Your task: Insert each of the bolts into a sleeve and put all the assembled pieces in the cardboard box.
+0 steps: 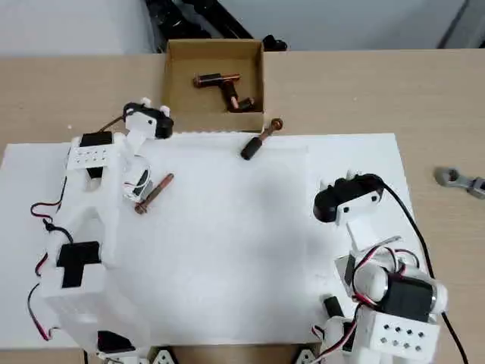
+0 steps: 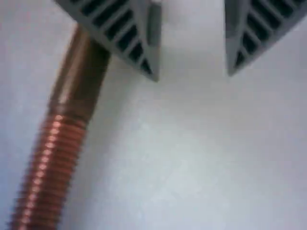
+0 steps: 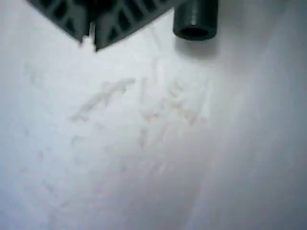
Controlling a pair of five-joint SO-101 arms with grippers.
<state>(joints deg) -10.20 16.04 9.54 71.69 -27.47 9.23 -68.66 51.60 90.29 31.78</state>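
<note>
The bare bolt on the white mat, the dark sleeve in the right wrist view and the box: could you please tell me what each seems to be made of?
The bolt looks like metal with a shiny copper-coloured finish, going by its crisp threads and glints. The sleeve is smooth matte black, either plastic or coated metal. The box is plain matte brown cardboard with folded walls.

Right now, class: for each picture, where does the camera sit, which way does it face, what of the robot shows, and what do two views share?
High view: fixed overhead, looking down on cardboard box, white board and both arms.
Left wrist view: on the left wrist, facing a copper bolt on the board; open left gripper shows.
Right wrist view: on the right wrist, facing the board and a dark sleeve; right gripper's edge shows.
Shared: high and left wrist views show that bolt.
</note>
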